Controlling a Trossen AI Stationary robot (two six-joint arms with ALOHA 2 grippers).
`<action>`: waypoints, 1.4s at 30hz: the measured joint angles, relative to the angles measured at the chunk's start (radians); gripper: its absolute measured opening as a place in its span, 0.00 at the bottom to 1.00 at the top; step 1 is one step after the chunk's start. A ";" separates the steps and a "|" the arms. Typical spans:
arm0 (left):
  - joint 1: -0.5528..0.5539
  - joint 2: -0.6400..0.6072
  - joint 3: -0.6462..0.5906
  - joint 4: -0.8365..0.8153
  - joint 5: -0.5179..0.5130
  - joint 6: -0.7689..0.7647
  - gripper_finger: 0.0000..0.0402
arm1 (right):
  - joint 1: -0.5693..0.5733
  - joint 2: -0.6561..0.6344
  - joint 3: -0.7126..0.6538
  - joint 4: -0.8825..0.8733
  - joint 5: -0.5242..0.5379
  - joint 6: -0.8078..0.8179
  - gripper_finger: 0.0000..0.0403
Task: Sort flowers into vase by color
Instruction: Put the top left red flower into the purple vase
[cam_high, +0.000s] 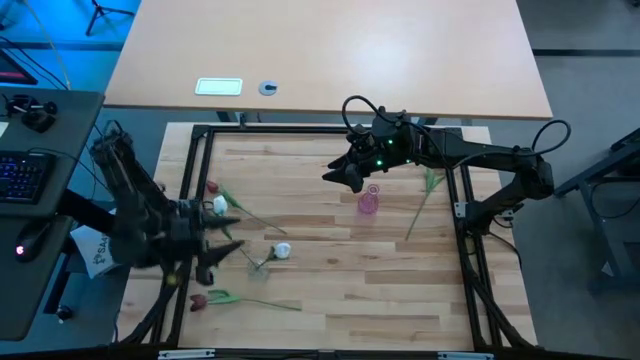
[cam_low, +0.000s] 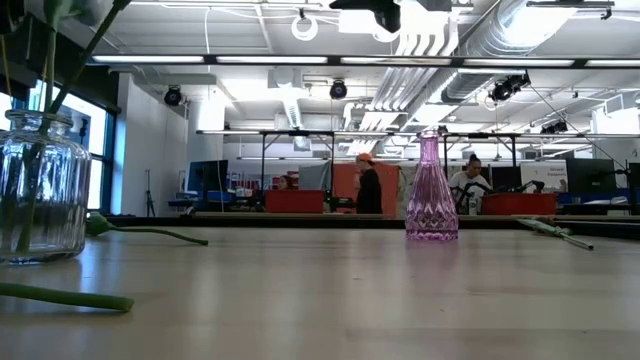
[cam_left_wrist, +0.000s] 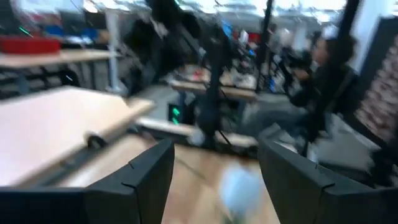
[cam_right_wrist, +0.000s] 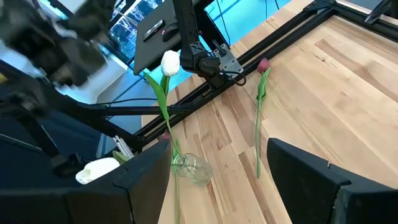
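Left end effector (cam_high: 222, 236) releasing a white tulip (cam_right_wrist: 170, 63) into the clear jar (cam_right_wrist: 192, 168).
Jaws are standing apart; retract straight back, avoiding the stem. Right end effector (cam_high: 340, 174) is waiting open near the pink vase (cam_high: 369, 201).

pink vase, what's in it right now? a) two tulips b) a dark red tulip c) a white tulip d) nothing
d: the pink vase stands with a bare neck in the low view, and from above no stem rises from it; the white tulip stands in the clear glass jar instead.
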 joint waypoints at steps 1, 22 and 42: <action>0.026 -0.008 0.014 0.034 0.007 0.062 0.55 | 0.000 0.000 0.000 0.000 0.000 -0.001 0.65; 0.975 -0.096 0.317 -0.477 0.879 -0.361 0.55 | -0.001 0.000 0.000 -0.005 0.008 -0.079 0.65; 1.565 0.244 0.316 -1.254 1.259 -0.234 0.55 | 0.000 0.000 0.000 -0.228 0.050 -0.204 0.65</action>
